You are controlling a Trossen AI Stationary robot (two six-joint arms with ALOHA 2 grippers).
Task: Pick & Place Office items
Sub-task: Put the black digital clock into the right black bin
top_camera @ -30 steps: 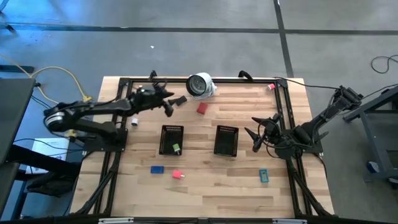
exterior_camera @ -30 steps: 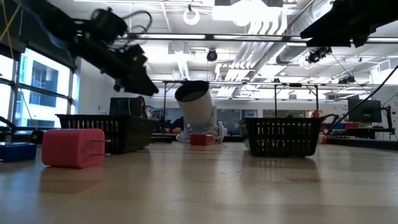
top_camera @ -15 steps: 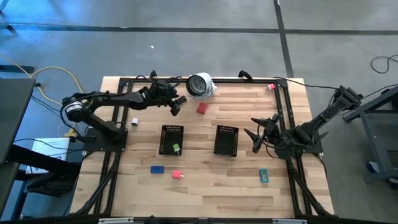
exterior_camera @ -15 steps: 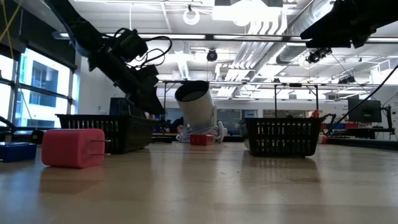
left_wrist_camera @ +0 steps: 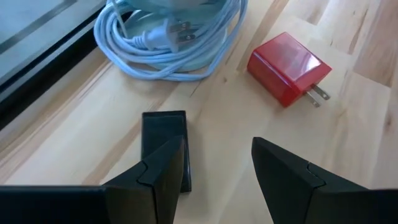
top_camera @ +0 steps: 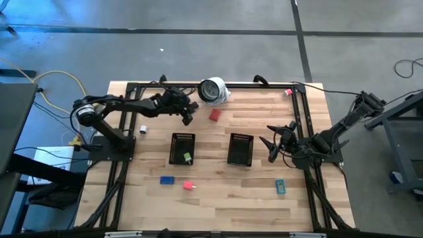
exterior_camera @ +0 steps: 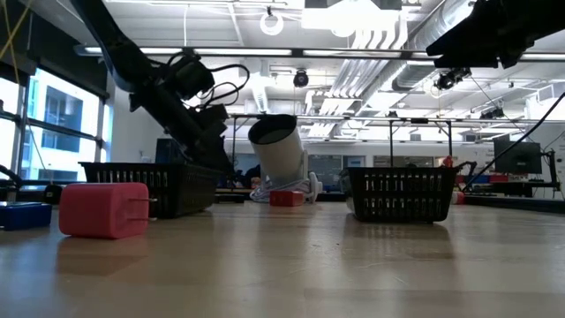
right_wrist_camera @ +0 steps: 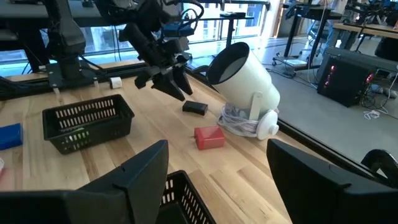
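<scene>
Since a second ago the left claw has reached farther right and dropped lower toward the far bench edge; right arm unchanged.

Left claw fingers apart, hovering over a dark brown piece lying flat on the bench; the piece sits beside one finger, not between the two, untouched as far as seen. Red plug piece lies near, to the right of the claw, apart from it. White round object with its coiled white cord stands just beyond, at the far edge, close to the claw's path.

Right claw waits at the right side, fingers spread, holding nothing, just right of the right tray.

Count: two black mesh trays; the left tray holds one green piece. Loose near the front: one blue piece, one pink piece, one teal piece. Wide bare bench between these and the near edge. One small white item sits near the left edge.
</scene>
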